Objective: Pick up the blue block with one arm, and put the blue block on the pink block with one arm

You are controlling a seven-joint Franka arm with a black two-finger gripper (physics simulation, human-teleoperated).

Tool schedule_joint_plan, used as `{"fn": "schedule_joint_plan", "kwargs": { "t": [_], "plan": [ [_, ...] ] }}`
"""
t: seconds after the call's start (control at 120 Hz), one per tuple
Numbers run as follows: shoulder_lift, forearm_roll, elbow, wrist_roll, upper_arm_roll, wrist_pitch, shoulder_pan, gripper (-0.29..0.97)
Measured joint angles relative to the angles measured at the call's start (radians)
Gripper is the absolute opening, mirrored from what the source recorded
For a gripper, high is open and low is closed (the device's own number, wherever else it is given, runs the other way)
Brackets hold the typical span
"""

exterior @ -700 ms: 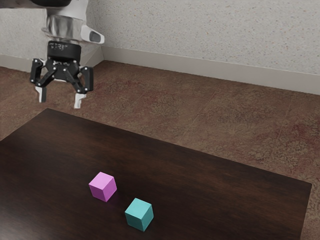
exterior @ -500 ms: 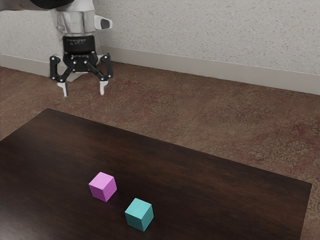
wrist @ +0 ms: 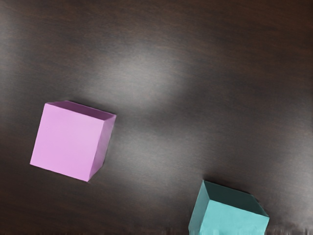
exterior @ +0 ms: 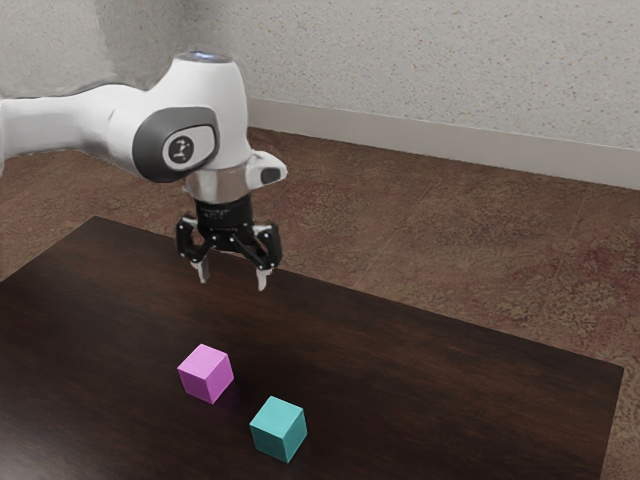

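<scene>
A dark wooden table (exterior: 420,370) stands on a brown patterned carpet (exterior: 450,215), near a speckled grey wall (exterior: 450,60) with a pale baseboard (exterior: 450,140).

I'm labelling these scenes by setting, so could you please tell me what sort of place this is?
Most likely a plain indoor room, rendered in simulation: a dark wooden table stands on a mottled brown carpet, backed by a speckled pale wall with a light skirting board.

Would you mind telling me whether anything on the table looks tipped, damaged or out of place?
Nothing stands out. The pink block and the blue block both sit flat on the dark table, intact and apart from each other. The gripper hangs open above the table, holding nothing.
</scene>
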Motion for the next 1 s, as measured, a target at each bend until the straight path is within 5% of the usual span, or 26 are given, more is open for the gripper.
{"fn": "schedule_joint_plan", "kwargs": {
  "t": [0.15, 0.492, 1.0],
  "plan": [
    [-0.143, -0.093, -0.309, 0.063, -0.050, 0.230, 0.007, 0.68],
    [-0.057, -0.259, -0.395, 0.142, -0.100, 0.482, -0.018, 0.68],
    [-0.008, -0.250, -0.517, 0.201, -0.110, 0.619, -0.022, 0.68]
  ]
}}
